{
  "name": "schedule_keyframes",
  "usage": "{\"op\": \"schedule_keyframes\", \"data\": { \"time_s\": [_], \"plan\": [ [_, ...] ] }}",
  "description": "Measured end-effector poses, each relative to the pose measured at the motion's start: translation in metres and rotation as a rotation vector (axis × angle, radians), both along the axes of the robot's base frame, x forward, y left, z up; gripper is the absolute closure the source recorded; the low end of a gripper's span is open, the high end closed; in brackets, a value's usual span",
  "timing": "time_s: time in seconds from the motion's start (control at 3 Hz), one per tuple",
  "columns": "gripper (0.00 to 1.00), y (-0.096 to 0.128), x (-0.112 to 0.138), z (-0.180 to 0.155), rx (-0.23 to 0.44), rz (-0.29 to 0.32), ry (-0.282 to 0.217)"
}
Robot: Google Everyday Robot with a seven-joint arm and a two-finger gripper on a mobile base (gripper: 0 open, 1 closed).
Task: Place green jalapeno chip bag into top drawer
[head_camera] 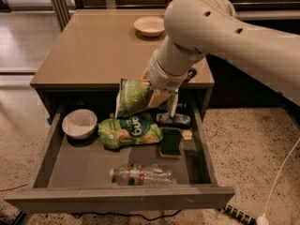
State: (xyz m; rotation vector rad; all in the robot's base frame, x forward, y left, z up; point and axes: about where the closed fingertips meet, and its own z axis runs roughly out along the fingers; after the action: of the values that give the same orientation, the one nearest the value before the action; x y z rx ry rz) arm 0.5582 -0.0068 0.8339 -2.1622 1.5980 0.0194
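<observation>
My gripper (pixel 159 96) is shut on the green jalapeno chip bag (pixel 133 96), a crinkled light-green bag that hangs tilted from near its middle. The bag is over the back of the open top drawer (pixel 117 198), just below the cabinet's front edge and above a darker green pouch with white letters (pixel 129 132). The white arm (pixel 215 36) comes in from the upper right and hides part of the gripper.
In the drawer lie a white bowl (pixel 79 123) at the left, a clear water bottle (pixel 140 175) near the front, a dark sponge (pixel 171 142) and a small packet (pixel 173 120) at the right. A white bowl (pixel 149 26) stands on the cabinet top (pixel 93 46). A power strip (pixel 241 214) lies on the floor.
</observation>
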Motion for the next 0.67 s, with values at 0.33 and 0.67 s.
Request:
{"op": "schedule_keyframes", "data": {
  "time_s": [0.33, 0.67],
  "plan": [
    [1.00, 0.011, 0.001, -0.020, 0.020, 0.025, 0.025],
    [1.00, 0.026, -0.003, -0.046, 0.032, 0.065, 0.056]
  ]
}}
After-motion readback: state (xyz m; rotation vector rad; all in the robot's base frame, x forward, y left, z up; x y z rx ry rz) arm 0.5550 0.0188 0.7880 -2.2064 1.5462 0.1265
